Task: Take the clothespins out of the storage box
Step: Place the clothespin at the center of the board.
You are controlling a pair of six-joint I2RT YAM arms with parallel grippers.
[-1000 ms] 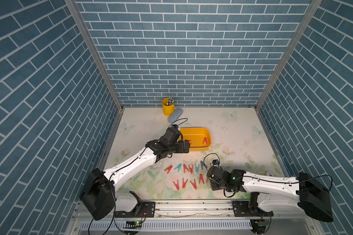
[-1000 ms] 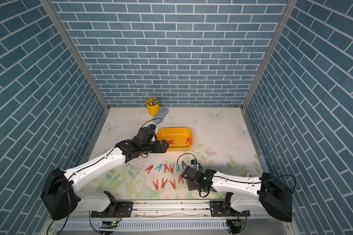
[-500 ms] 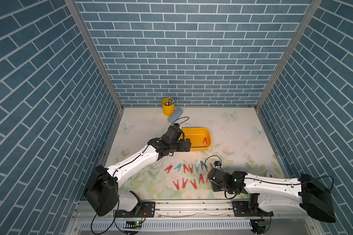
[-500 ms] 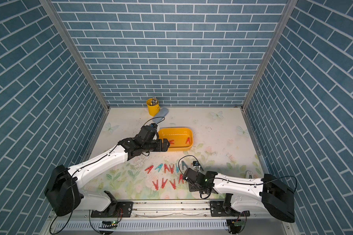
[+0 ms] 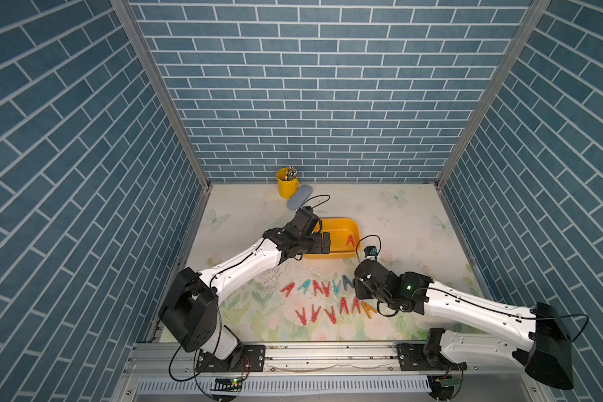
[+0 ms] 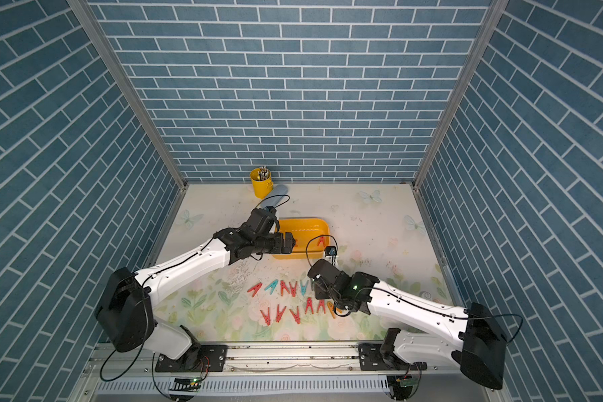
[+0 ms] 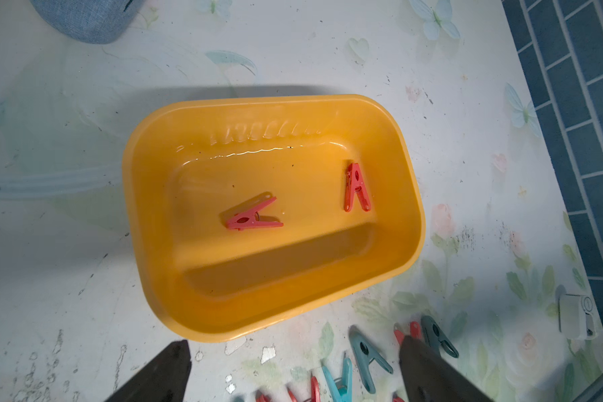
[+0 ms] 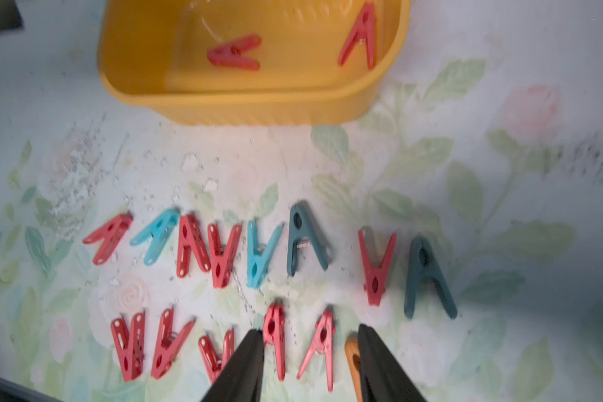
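left gripper [image 7: 291, 348] jaws wide apart, nothing between them, hovering at the near rim of the storage box [image 7: 293, 264]. box sits on the desk [image 7: 67, 278] right ahead of its fingertips. two red clothespins [image 7: 253, 217] lie flat inside the box, well apart from each other, both ahead of that gripper, untouched. right gripper [image 8: 308, 332] jaws partly apart, clamped on nothing, well above the desk. one red clothespin [image 8: 319, 348] lies between its fingers [image 8: 244, 365]. orange clothespin [image 8: 352, 351] just beside one finger, another red one just beside the other finger. rest of the clothespins [image 8: 223, 254] lie in two rows on the desk ahead of and beside the right gripper, box beyond them.
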